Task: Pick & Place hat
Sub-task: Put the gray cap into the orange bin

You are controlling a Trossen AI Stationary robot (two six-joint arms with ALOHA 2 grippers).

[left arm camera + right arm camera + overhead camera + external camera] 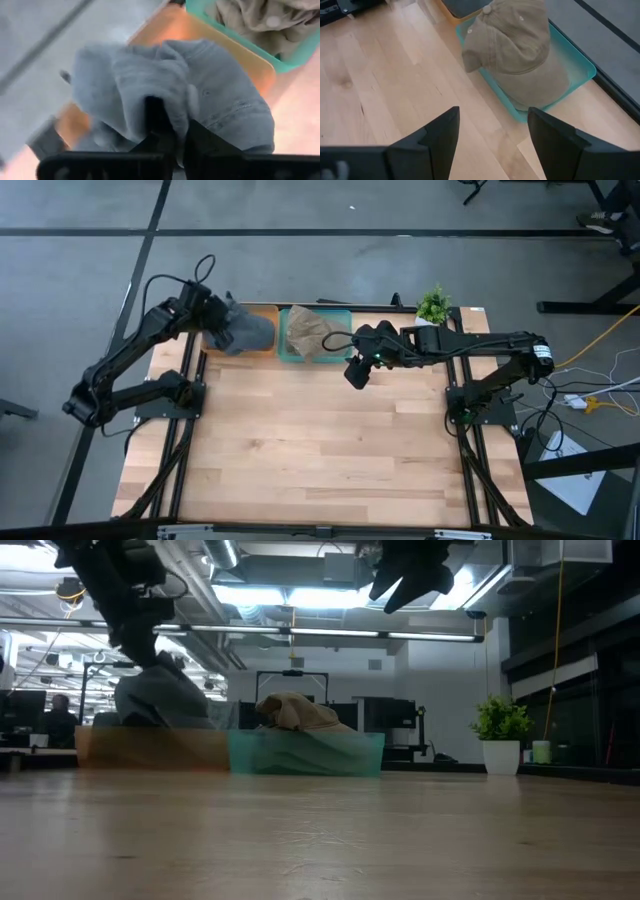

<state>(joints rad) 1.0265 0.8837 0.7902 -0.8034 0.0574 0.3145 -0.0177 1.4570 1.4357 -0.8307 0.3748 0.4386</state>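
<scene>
The grey hat (243, 330) sits bunched over the orange tray (262, 346) at the far edge of the table (320, 450), and the left gripper (172, 135) has its fingers clenched on a fold of the fabric, as the left wrist view makes plain. From the low view the hat looks lifted partly above the tray rather than lying flat in it, though I cannot tell whether its lower edge touches the tray. Just beside the orange tray is a teal tray (570, 85) holding a tan cap (520, 55), and the right gripper (492, 132) hangs above the bare wood near that teal tray, on the side away from the orange one, its jaws spread wide and holding nothing. A small potted plant (434, 306) stands further along from the teal tray, at the table's far edge. The grip looks like a pinch on loose cloth only, so my worry is that the fold could slide out and the hat drop half over the orange tray's wall. The trailing fabric might also snag that rim and drag the light tray along, nudging its teal neighbour.
</scene>
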